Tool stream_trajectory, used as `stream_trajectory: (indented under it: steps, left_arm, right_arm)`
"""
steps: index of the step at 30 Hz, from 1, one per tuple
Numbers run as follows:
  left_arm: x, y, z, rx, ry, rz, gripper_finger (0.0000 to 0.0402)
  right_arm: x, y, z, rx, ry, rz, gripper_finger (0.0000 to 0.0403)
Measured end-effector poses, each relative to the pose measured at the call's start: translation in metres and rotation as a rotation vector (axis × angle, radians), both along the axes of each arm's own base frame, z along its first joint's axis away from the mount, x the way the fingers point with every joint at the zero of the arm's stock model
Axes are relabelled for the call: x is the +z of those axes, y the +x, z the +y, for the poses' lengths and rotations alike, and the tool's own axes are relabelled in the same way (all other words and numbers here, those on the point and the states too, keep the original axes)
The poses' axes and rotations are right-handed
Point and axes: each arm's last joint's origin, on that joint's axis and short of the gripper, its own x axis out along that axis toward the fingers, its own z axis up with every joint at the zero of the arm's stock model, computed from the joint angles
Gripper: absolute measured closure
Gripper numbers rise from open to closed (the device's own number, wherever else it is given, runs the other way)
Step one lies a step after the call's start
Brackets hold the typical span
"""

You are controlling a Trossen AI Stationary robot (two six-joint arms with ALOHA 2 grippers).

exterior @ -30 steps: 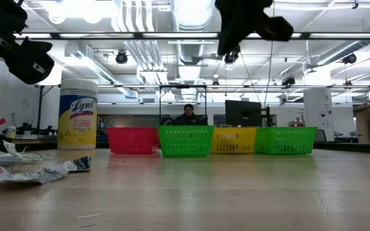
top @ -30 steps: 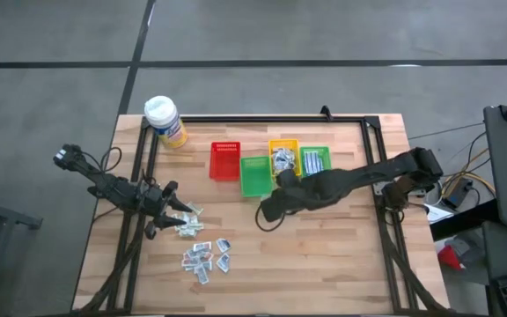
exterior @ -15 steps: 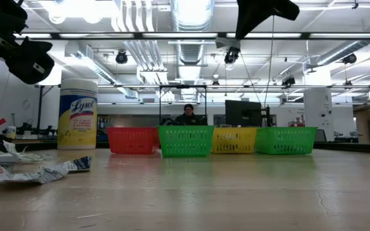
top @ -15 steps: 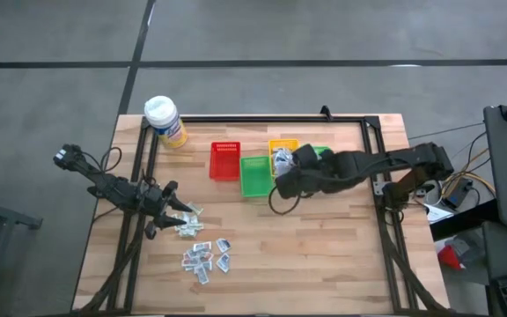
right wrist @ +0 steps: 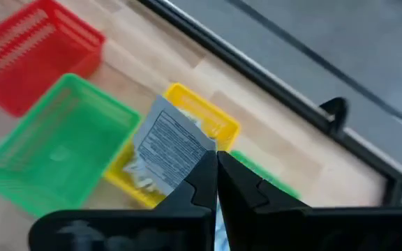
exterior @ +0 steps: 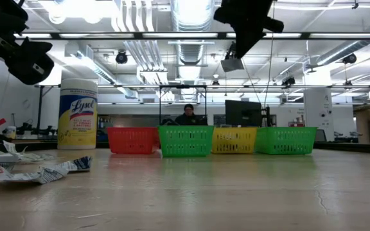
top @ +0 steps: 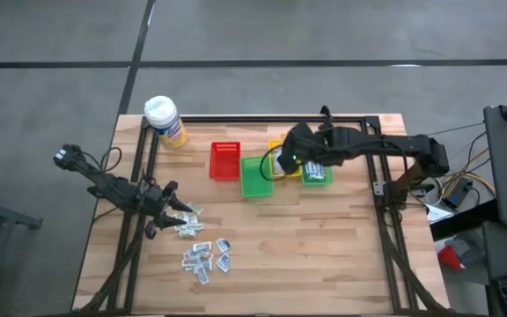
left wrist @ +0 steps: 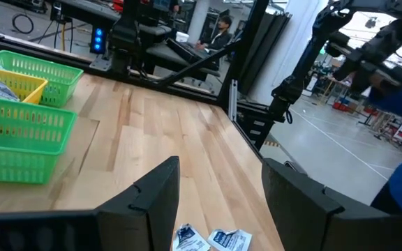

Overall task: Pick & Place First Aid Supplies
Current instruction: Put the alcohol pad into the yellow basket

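- High view: the right gripper (top: pixel 282 161) hung over the row of bins, about above the yellow bin (top: pixel 282 146), while the left gripper (top: pixel 170 211) waited well above the loose packets (top: pixel 202 255) near the table's left front. A fair heap lay unsorted, so most of the job looked undone.
- Low view: red bin (exterior: pixel 132 140), two green bins and the yellow one stood in a line by the wipes canister (exterior: pixel 78 113); their contents were hidden by the walls. Crinkled packets lay at the left.
- Left wrist view: its fingers (left wrist: pixel 152 195) stood well apart, holding nothing, with two blue-printed packets (left wrist: pixel 211 239) just beyond.
- Right wrist view: fingers pressed together, pinching a printed white packet (right wrist: pixel 169 148) above the yellow bin, which already held pale packets; the near green bin (right wrist: pixel 54 143) looked empty.
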Motion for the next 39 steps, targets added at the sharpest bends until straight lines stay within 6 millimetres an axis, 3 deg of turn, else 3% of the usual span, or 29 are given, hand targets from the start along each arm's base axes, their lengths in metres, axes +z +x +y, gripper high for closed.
stream_trajectory:
  steps: [10, 16, 29, 39]
  left_arm:
    - [0.0, 0.0, 0.0, 0.001, -0.014, 0.004, 0.0204]
    - [0.0, 0.0, 0.0, 0.002, -0.016, 0.004, 0.0204]
    - [0.0, 0.0, 0.002, 0.061, 0.006, -0.002, 0.0204]
    - [0.0, 0.001, 0.004, 0.121, 0.03, -0.009, 0.0204]
  right_arm:
    - [-0.013, 0.002, -0.044, 0.018, -0.018, 0.148, 0.0395]
    - [-0.028, 0.015, -0.063, 0.051, 0.019, 0.158, 0.0395]
    - [-0.076, 0.041, -0.097, 0.052, 0.181, 0.16, 0.0394]
    - [-0.103, 0.045, -0.11, 0.065, 0.353, 0.172, 0.0394]
